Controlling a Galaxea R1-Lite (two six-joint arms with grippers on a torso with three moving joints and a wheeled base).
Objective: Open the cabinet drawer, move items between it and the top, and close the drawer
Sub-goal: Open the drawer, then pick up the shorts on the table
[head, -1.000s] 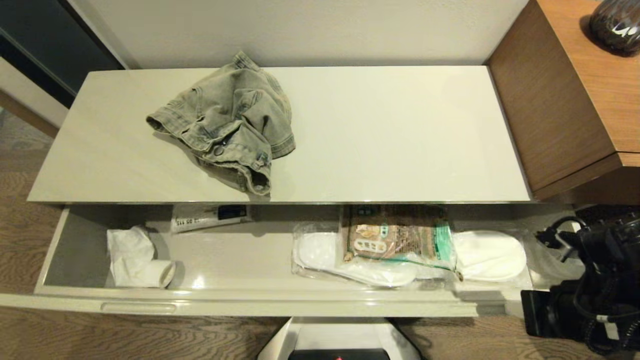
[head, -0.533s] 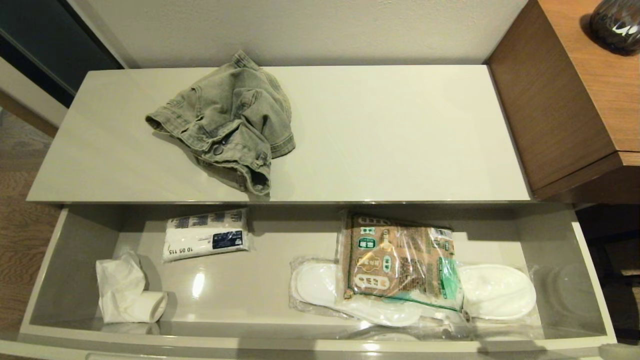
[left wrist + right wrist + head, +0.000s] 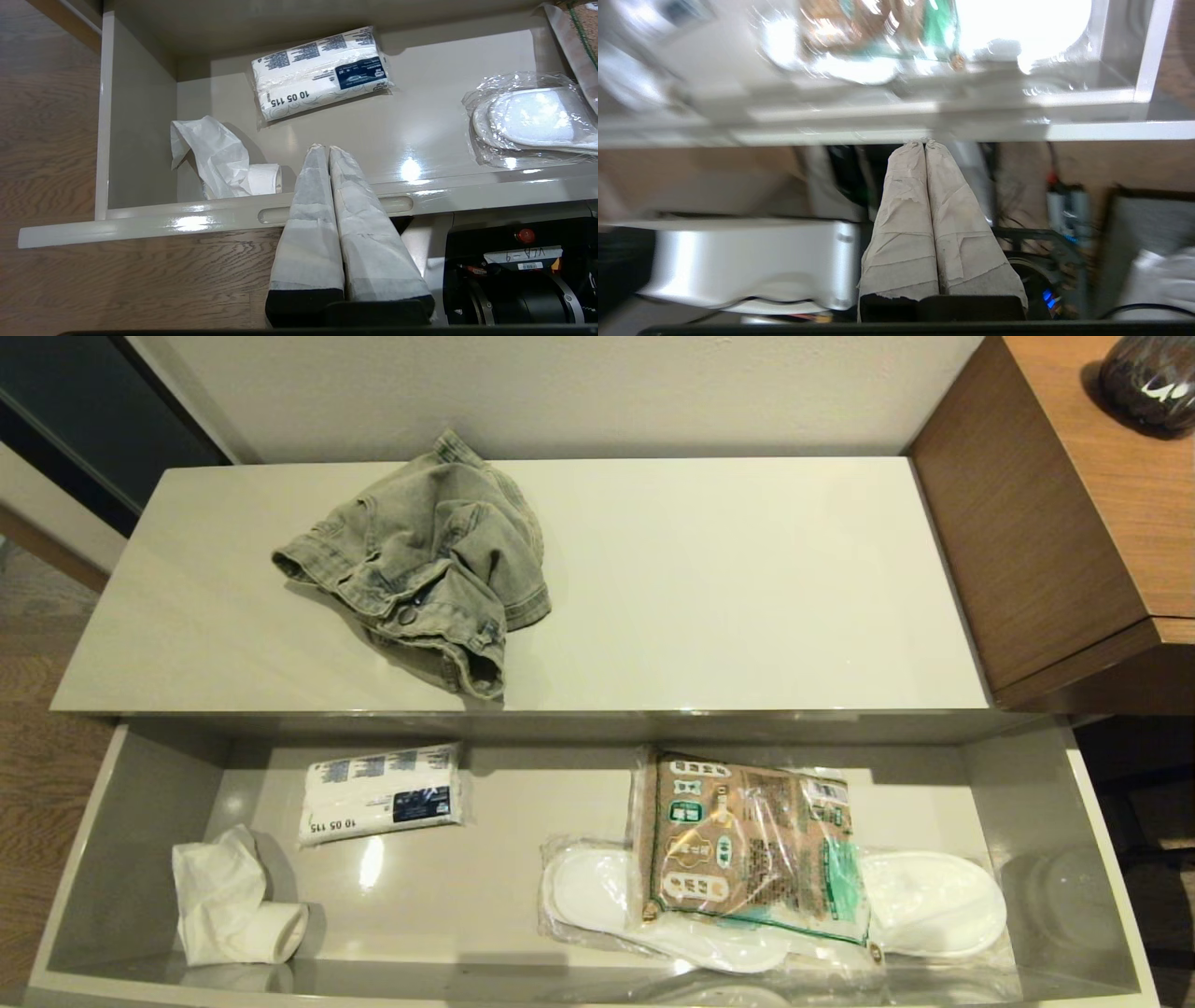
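The cabinet drawer stands pulled far out below the top. A grey-green denim garment lies crumpled on the top's left half. In the drawer's right half, the clear bag of brown granules rests on wrapped white slippers. Neither gripper shows in the head view. My left gripper is shut and empty, reaching over the drawer face at one oblong notch. My right gripper is shut and empty, just below the drawer's front edge, under the bag.
A white tissue pack and a crumpled white paper with a roll lie in the drawer's left half. A wooden desk rises at the right of the cabinet, with a dark vase on it. The wall runs behind.
The drawer has slid much further out toward me, baring its whole inside. The right arm, seen at the lower right a second ago, has dropped out of the head view.
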